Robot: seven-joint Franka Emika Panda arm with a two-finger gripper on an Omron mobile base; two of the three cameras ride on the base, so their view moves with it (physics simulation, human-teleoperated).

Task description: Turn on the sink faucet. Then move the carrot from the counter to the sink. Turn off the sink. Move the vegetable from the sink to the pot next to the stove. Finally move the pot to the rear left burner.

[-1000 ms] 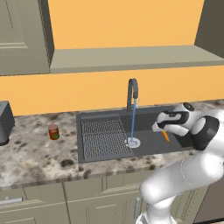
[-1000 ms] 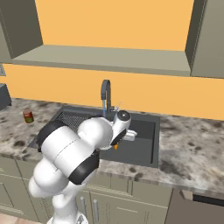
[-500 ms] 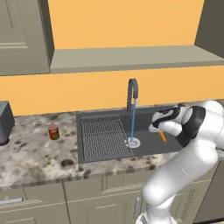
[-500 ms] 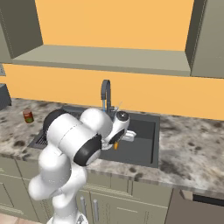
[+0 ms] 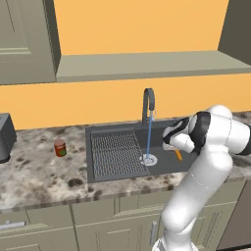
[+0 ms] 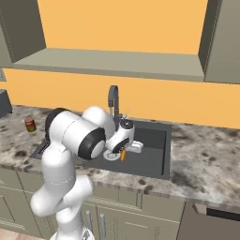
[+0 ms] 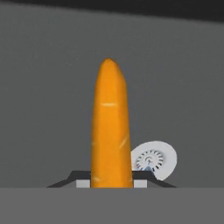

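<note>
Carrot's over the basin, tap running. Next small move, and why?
Probably lower a little and open the jaws. The gripper is shut on the carrot, which is held about level above the sink floor near the drain, and water runs from the sink faucet. Releasing low should keep it from bouncing.

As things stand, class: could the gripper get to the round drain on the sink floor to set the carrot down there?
Probably yes. The gripper, shut on the carrot, hangs over the sink beside the drain, with bare basin floor below. The running water from the faucet falls on the drain but blocks nothing.
</note>
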